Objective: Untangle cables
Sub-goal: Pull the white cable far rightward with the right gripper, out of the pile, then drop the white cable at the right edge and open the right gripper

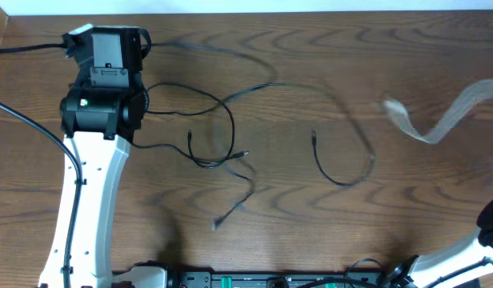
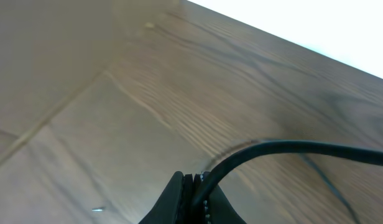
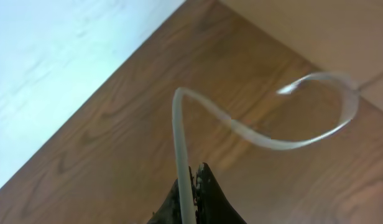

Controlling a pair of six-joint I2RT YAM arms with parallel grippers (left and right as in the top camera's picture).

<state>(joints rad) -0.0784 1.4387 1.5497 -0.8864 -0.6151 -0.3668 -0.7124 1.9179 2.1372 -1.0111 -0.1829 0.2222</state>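
Left pincer [image 2: 193, 186] clamped shut on black cable [image 2: 303, 147], right pincer [image 3: 194, 180] shut on white cable [image 3: 177, 124] at three o'clock. Risks cinching black tangle [image 1: 230, 136] near centre if yanked.

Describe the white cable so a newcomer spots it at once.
Start at the table's right side, seen from overhead. The white cable arcs there, pinched by the right gripper. Only it is pale; the other cables are black.

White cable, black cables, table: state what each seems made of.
White cable: thin, pale, round cord, likely soft plastic; it curls freely. Black cables: smooth, faintly glossy round sheath, probably rubbery plastic. Table: brown wood grain, low sheen; solid wood, veneer or laminate, cannot tell.
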